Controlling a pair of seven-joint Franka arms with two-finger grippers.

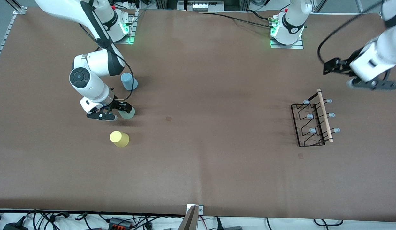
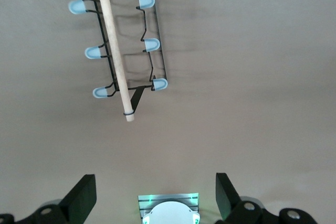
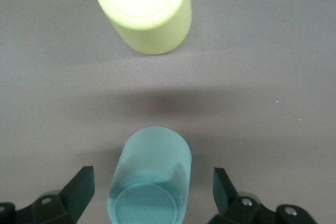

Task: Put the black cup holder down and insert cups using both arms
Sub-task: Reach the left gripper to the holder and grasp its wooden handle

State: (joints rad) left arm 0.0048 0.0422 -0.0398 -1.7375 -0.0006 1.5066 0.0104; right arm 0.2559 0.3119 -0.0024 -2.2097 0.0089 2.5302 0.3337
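Note:
The black cup holder [image 1: 313, 123] stands on the table at the left arm's end, wooden rod on top; it also shows in the left wrist view [image 2: 121, 45]. My left gripper [image 1: 329, 68] hangs open and empty in the air above the table, near the holder; its fingers [image 2: 80, 198] are wide apart. The pale green cup [image 1: 127, 112] stands at the right arm's end. My right gripper [image 1: 124, 108] is open around it, and the cup [image 3: 152, 171] stands between the fingers [image 3: 79, 190] with a gap each side. The yellow cup [image 1: 119, 139] [image 3: 142, 9] stands nearer the front camera. The light blue cup [image 1: 129, 81] stands farther from it.
The brown table runs wide and bare between the cups and the holder. The two arm bases [image 1: 285, 32] stand along the edge farthest from the front camera. The left arm's base also shows in the left wrist view [image 2: 169, 211]. Cables lie off the table's near edge.

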